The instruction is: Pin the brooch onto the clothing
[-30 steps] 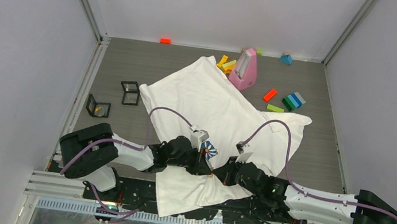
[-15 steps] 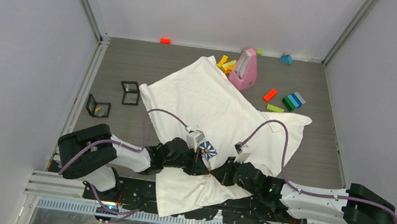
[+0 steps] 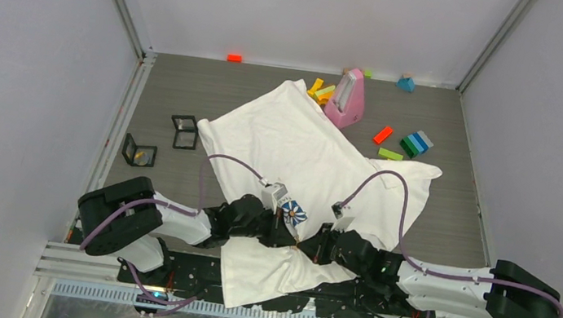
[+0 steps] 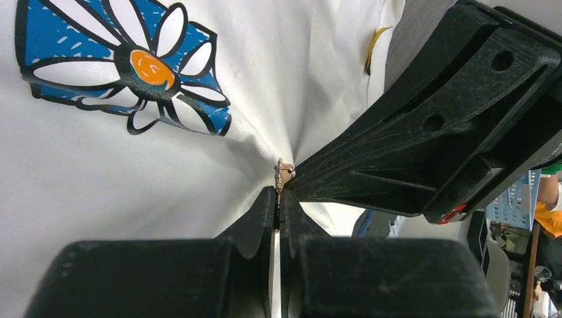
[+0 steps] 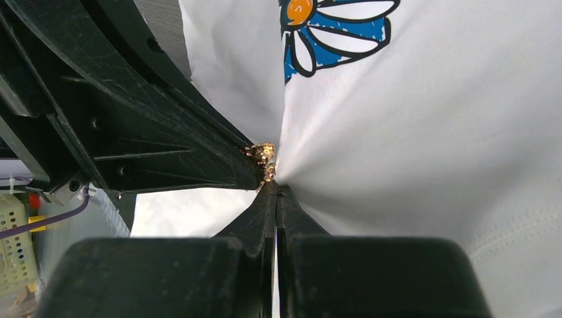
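Both hands are down low at the near side of the worktop [image 3: 181, 88], meeting tip to tip over the white T-shirt [image 3: 297, 140]. The shirt lies spread and rumpled beneath them and reaches well beyond them towards the far wall.

The left hand [image 3: 293, 243] has its fingers pressed together, with barely a sliver showing between them in its own wrist view [image 4: 278, 199]. The right hand [image 3: 304, 249] is pressed together just the same [image 5: 276, 192]. Each comes at the other from its own side, so the tips nearly touch.

Right at that meeting point sits the brooch [image 4: 283, 173], a tiny gold-coloured thing just past the left hand's fingertips and against the end of the right hand's fingers [image 4: 424, 132]. From the right wrist it shows as a small gold knot [image 5: 263, 156] at the tip of the left hand's fingers [image 5: 132, 126]. The shirt cloth draws into a tight pucker exactly there, with creases fanning out from it (I cannot tell which hand actually has the brooch and which has only cloth).

A blue-and-white daisy print [image 3: 295, 213] with an orange centre lies on the shirt just beyond the left hand.

Well beyond both hands, by the shirt's far edge, stands a pink wedge-shaped object [image 3: 347, 100]. Coloured blocks [image 3: 414, 143] are scattered near it, and two small black frames [image 3: 183, 131] lie well off past the left hand's outer side.
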Controlling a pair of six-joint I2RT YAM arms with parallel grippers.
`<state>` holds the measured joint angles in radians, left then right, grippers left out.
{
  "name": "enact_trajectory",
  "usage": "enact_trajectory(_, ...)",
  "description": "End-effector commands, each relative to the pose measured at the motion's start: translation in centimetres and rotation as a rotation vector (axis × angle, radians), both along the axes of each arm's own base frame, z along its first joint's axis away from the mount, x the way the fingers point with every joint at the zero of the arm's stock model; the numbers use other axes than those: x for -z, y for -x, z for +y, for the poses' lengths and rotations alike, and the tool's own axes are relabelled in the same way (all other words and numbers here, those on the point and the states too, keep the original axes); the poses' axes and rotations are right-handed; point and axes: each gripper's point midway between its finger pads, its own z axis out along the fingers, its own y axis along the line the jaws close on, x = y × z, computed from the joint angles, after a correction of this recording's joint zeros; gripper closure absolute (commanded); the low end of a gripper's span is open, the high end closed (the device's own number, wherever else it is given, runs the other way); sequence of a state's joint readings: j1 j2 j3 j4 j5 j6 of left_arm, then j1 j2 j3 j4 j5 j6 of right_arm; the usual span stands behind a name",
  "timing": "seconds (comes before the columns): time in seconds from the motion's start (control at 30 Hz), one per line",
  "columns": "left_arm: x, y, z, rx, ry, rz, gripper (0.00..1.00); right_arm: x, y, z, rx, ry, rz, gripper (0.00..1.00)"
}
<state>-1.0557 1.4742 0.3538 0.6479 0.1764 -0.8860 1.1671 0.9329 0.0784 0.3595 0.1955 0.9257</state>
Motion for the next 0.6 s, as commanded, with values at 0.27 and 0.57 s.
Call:
enact_trajectory(0.27,-3.1,-1.5,-0.9,-0.025,0.117,-0.047,1.00,-4.0,-0.5,-0.3,0.037,-0.093,-0.051,0.63)
enact_trajectory(0.57,-3.4,-1.5,-1.2,-0.012,0.128,-0.048,1.00,-4.1,-0.9,-2.3,0.092,-0.093,-0.080,0.58)
